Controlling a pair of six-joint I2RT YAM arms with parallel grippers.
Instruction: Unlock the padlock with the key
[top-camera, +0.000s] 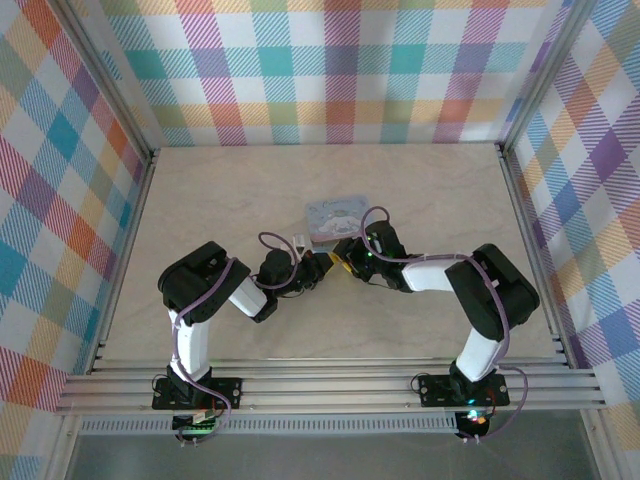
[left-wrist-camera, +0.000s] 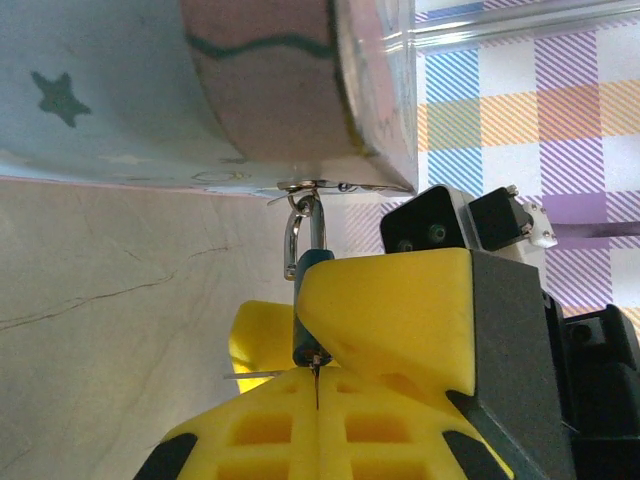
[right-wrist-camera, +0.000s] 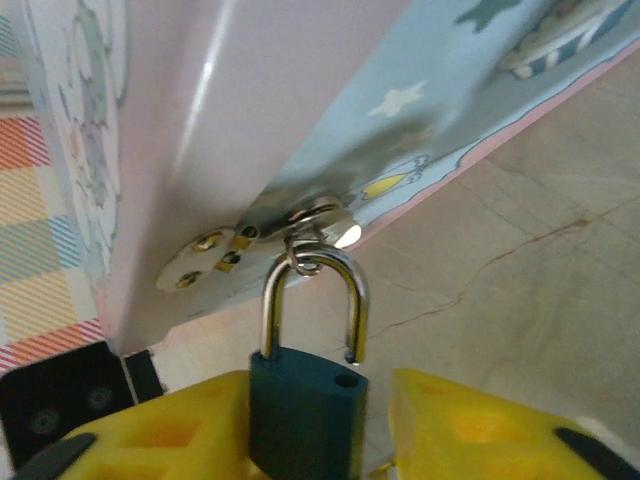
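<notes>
The teal padlock (right-wrist-camera: 303, 420) hangs by its silver shackle (right-wrist-camera: 357, 290) from the hasp ring (right-wrist-camera: 312, 215) of the pastel tin box (right-wrist-camera: 230, 110). The shackle's right leg is out of its hole in the body. My right gripper (right-wrist-camera: 320, 425) straddles the padlock. Its left finger (right-wrist-camera: 170, 430) touches the body, and a gap shows before the right finger (right-wrist-camera: 470, 425). In the left wrist view, my left gripper (left-wrist-camera: 316, 388) is shut on the tiny key (left-wrist-camera: 316, 368), whose tip is in the bottom of the padlock (left-wrist-camera: 305, 325). From above, both grippers (top-camera: 322, 270) (top-camera: 347, 262) meet by the box (top-camera: 335, 215).
The tin box (left-wrist-camera: 120, 90) lies on the pale marble-look table (top-camera: 430, 190), which has plaid walls on three sides. A thin silvery wire (left-wrist-camera: 252, 375) sticks out sideways by the key. Both arms crowd the middle of the table, close to the box's near edge.
</notes>
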